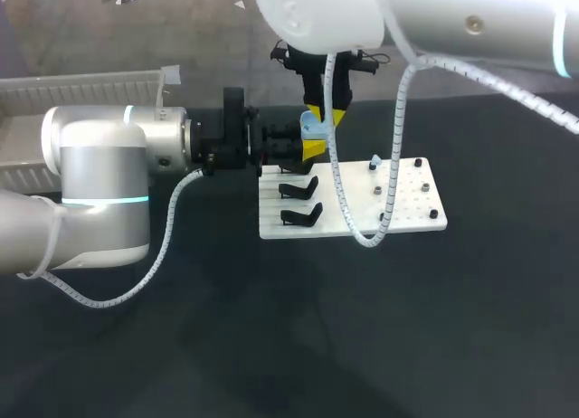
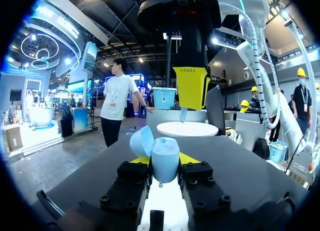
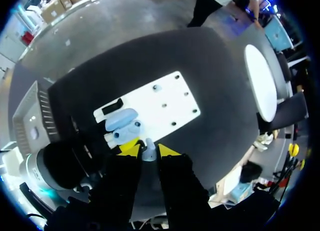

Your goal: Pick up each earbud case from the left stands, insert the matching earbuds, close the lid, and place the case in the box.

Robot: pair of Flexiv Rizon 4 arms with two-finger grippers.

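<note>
A light blue earbud case (image 2: 166,152) stands with its lid (image 2: 141,140) swung open, and my left gripper (image 2: 165,164) is shut on its body, held level just over the left end of the white board (image 1: 412,210). From above, my right gripper (image 1: 326,116) points straight down at the case (image 1: 310,125), shut on a small pale blue earbud (image 3: 149,146). In the right wrist view the open case (image 3: 121,122) lies just ahead of the right gripper (image 3: 149,151). In the left wrist view the earbud (image 2: 183,114) hangs a little above and beyond the case.
Three bare black stands (image 1: 299,201) sit on the board's left part. Small pegs (image 1: 376,190) dot its right part, one carrying a pale earbud (image 1: 374,161). A white box (image 1: 81,90) lies at the table's far left. My left arm (image 1: 99,192) spans the left side.
</note>
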